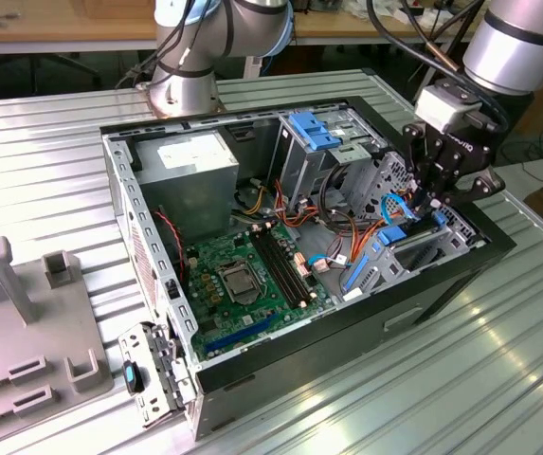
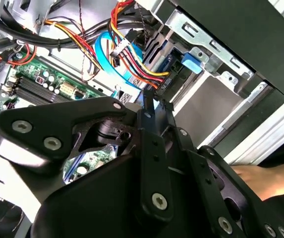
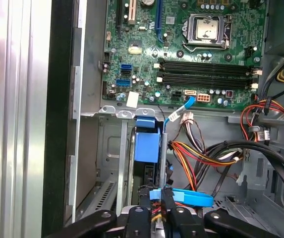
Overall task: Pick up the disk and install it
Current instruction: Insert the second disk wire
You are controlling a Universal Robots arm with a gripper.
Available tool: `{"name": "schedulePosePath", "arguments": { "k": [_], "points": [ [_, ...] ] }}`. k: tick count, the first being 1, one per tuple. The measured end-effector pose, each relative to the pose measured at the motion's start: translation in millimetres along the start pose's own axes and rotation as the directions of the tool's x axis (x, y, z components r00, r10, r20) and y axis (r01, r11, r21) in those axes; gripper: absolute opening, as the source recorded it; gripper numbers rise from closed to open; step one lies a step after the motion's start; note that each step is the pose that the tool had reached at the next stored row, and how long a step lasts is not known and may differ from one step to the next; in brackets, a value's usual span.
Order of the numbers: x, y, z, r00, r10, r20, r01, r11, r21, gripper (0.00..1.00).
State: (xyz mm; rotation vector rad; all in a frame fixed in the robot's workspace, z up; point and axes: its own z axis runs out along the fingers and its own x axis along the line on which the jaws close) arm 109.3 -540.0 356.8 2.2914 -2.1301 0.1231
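Note:
The disk (image 3: pixel 147 147), a dark body in bright blue rails, stands on edge in the drive bay at the corner of the open computer case (image 1: pixel 157 313). In the exterior view the disk (image 1: pixel 375 258) is at the case's right end. My gripper (image 1: pixel 435 204) hangs straight over that bay. Its black fingers (image 3: pixel 144 210) are drawn close together in the first wrist view, and the gripper (image 3: pixel 156 198) is at the disk's near end with nothing clearly clamped between them. In the second wrist view the gripper (image 2: pixel 151 101) points at the slot holding the disk (image 2: pixel 170 67).
A flat blue data cable (image 3: pixel 191 198) and bundled coloured power wires (image 3: pixel 201 153) crowd the bay beside the fingers. The green motherboard (image 1: pixel 243 284) and power supply (image 1: pixel 190 171) fill the case. A grey fixture (image 1: pixel 34 313) sits at the exterior view's left. A hand (image 2: pixel 260 178) is near the case edge.

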Motion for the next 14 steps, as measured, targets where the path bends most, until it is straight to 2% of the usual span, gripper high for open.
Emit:
{"name": "schedulePosePath", "arguments": {
  "k": [2,3,4,5,14],
  "points": [
    [0.0,0.0,-0.1,1.0,0.0,0.0001,0.0,1.0,0.0,0.22],
    [0.0,0.0,-0.1,1.0,0.0,0.0001,0.0,1.0,0.0,0.15],
    [0.0,0.0,-0.2,1.0,0.0,0.0001,0.0,1.0,0.0,0.15],
    [0.0,0.0,-0.2,1.0,0.0,0.0001,0.0,1.0,0.0,0.11],
    [0.1,0.0,-0.6,1.0,0.0,0.0008,0.0,1.0,0.0001,0.11]
  ]
}}
